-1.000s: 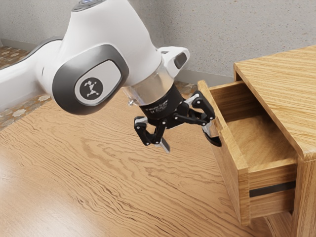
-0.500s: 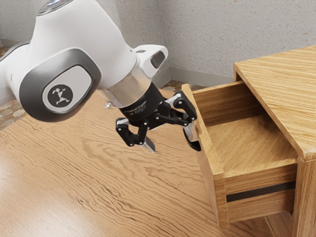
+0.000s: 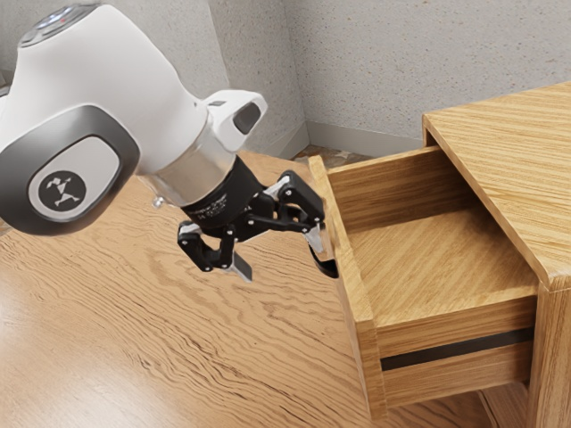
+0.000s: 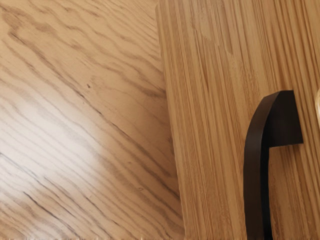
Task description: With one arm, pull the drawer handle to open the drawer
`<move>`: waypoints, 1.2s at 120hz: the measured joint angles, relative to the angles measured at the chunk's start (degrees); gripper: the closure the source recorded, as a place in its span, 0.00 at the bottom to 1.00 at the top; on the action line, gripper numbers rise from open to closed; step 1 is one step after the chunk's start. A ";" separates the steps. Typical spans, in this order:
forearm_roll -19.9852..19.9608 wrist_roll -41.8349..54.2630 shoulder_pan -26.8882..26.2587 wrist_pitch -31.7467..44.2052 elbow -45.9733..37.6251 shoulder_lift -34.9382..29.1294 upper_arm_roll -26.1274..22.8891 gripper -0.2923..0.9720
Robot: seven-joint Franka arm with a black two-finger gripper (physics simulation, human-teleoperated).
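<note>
Drawer (image 3: pixel 419 330) stands well out of the cabinet (image 3: pixel 508 143), its bare interior floor exposed; judged largely open, so the pull looks near its end. Claw (image 3: pixel 284 264) sits just outside the drawer front, fingers spread apart, not clamped on anything. The finger nearer the drawer lies against the black handle (image 3: pixel 326 262); the other hangs free over the table (image 3: pixel 134 339). Reading: the handle is being dragged by a hook contact rather than a pinch, which works because the load runs along the slide direction only. The arm comes in from the exterior view's left, so drawing back along its own reach brings the drawer out. In the wrist view the curved handle (image 4: pixel 260 165) stands proud of the drawer front (image 4: pixel 215 100), close under the hand. Risk: with no second contact, a sideways drift could slip the finger off.
</note>
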 joint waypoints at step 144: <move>8.67 9.47 -1.62 -18.51 38.00 16.73 4.18 0.23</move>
